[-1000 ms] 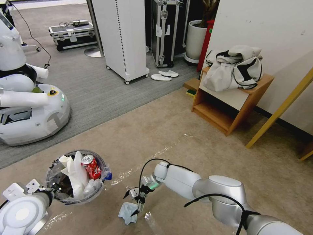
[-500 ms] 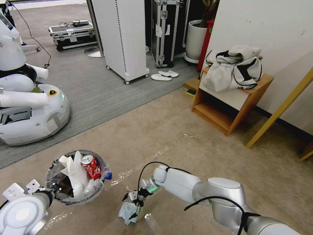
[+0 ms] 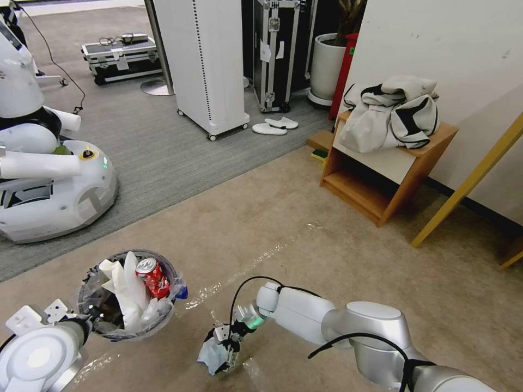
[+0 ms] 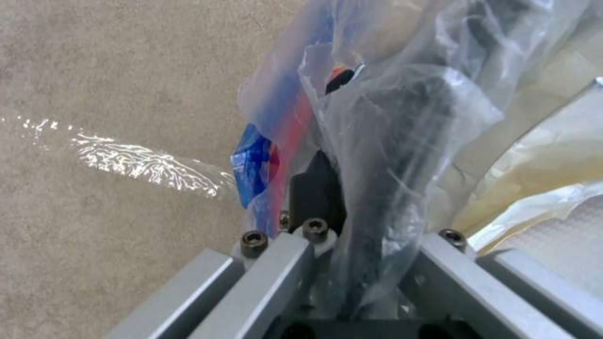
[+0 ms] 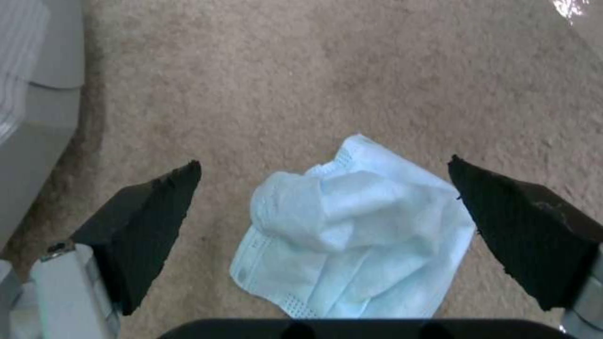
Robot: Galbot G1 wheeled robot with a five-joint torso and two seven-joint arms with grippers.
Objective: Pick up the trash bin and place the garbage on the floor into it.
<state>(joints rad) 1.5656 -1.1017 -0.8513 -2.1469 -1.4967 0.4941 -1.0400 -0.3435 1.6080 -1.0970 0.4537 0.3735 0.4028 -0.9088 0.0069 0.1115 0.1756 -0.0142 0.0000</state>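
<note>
The trash bin (image 3: 128, 296), a small round bucket lined with a clear bag, hangs at the lower left. It holds a red soda can (image 3: 153, 277) and crumpled white papers (image 3: 128, 291). My left gripper (image 3: 87, 322) is shut on its near rim; in the left wrist view the black fingers (image 4: 314, 188) pinch the bag-covered dark rim (image 4: 292, 132). A light-blue face mask, a piece of the garbage, lies on the beige carpet. My right gripper (image 3: 224, 348) is down over it and open. In the right wrist view the two black fingertips (image 5: 157, 212) stand on either side of the mask (image 5: 352, 226).
Another white robot (image 3: 49, 179) stands at the left on grey carpet. A wooden side table (image 3: 381, 174) with a bundle of clothes (image 3: 392, 111) is at the right by the wall, beside a slanted yellow bar (image 3: 468, 185). White slippers (image 3: 275, 126) and a wheeled white cabinet (image 3: 207, 60) are farther back.
My right arm has lowered its gripper from just above the light-blue mask to down around it. The bin and left arm have stayed put.
</note>
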